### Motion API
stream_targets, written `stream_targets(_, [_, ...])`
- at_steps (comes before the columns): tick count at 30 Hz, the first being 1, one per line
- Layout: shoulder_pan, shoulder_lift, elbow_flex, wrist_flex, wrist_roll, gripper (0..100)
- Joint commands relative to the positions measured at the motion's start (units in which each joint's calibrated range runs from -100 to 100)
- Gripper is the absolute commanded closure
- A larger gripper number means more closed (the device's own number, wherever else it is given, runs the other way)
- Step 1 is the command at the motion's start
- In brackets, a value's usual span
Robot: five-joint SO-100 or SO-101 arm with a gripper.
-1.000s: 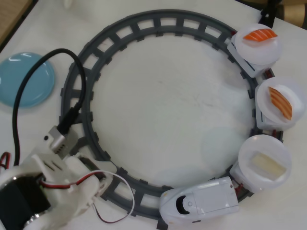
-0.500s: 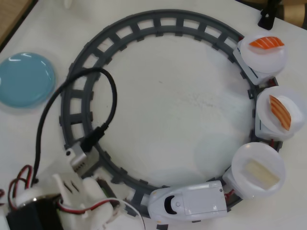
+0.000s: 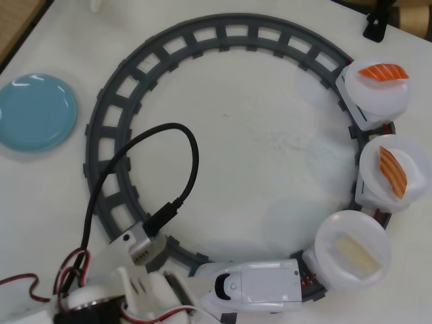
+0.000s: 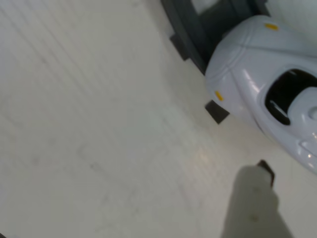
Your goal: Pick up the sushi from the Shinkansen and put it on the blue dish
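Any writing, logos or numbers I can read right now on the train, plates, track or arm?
None is readable in either view.
White plastic toy bullet train: two small orange dots on its nose in the wrist view, no lettering.
Glossy light-blue round dish: plain.
Grey circular track: plain.

The Shinkansen (image 3: 253, 289) is smooth glossy white plastic. The blue dish (image 3: 35, 112) is glossy. The track (image 3: 111, 155) is matt grey plastic. The tabletop (image 3: 256, 148) is matt white.

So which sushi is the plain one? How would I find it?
Find the grey ring track, then the white train at the bottom. The sushi lies on the round white plate right behind the train. It is plain cream, while the two beyond have orange stripes.
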Motion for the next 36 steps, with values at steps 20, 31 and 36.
stream_targets(20, [-11.4, 5.6, -12.9, -0.7, -4.2, 66])
stream_targets(31, [-11.0, 5.7, -11.5, -6.7, -9.1, 66])
stream_targets(36, [-10.9, 6.7, -11.4, -10.8, -12.8, 66])
